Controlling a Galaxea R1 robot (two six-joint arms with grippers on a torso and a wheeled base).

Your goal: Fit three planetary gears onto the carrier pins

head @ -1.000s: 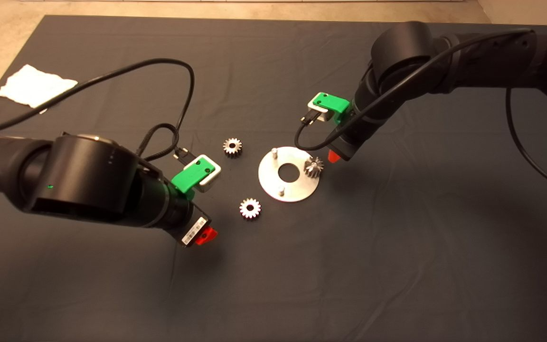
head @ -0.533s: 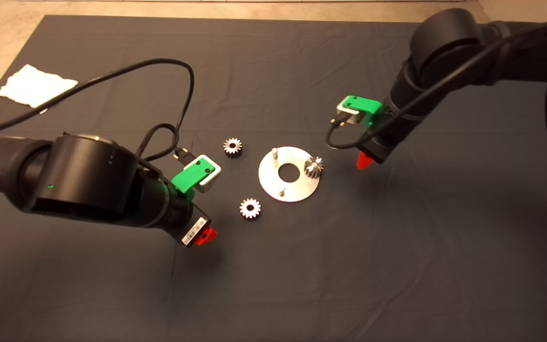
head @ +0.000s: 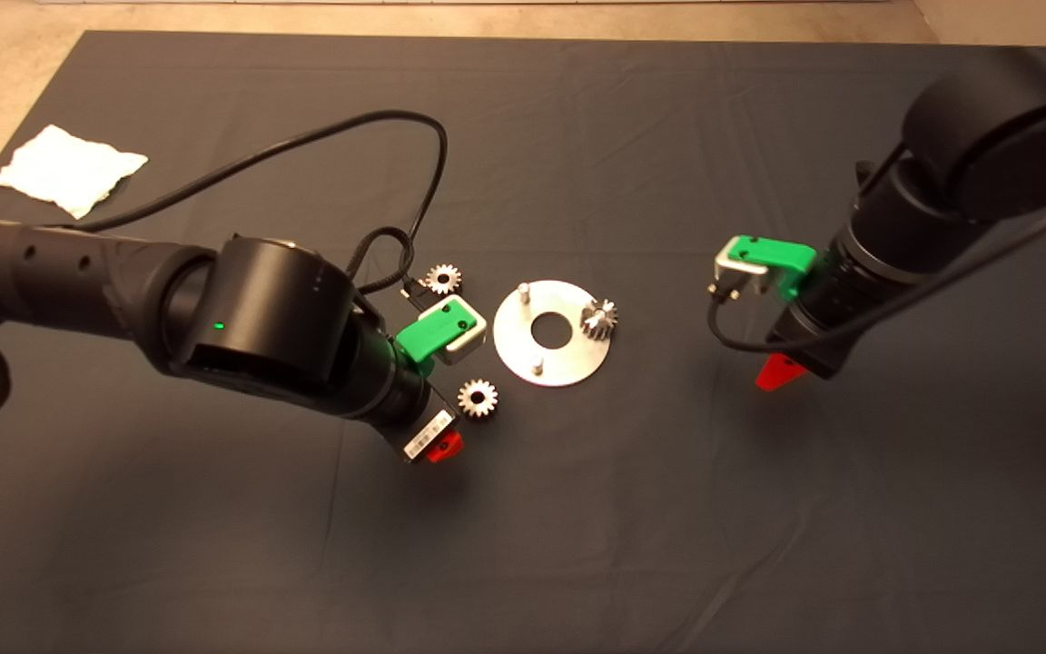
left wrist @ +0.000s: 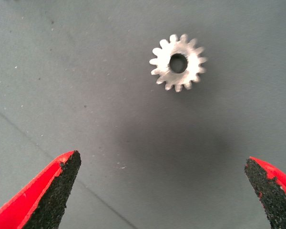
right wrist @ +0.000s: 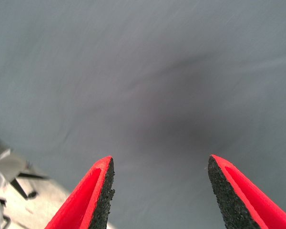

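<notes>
With its fingers spread wide and released, the left pincer (left wrist: pixel 162 191) hovers near a loose gear (left wrist: pixel 177 62) mid-bench and should centre over it before clenching, while the right pincer (head: pixel 779 372), also released, moves toward the bench's right edge.

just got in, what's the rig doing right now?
Planetary gear assembly, partway through. One gear sits tilted on a pin at the edge of the carrier disc; the other two pins are bare. The left gripper, open, hovers by a loose gear lying flat on the mat. Another loose gear lies beyond the left arm. The right gripper is open and empty over bare mat, off to the disc's right.
</notes>
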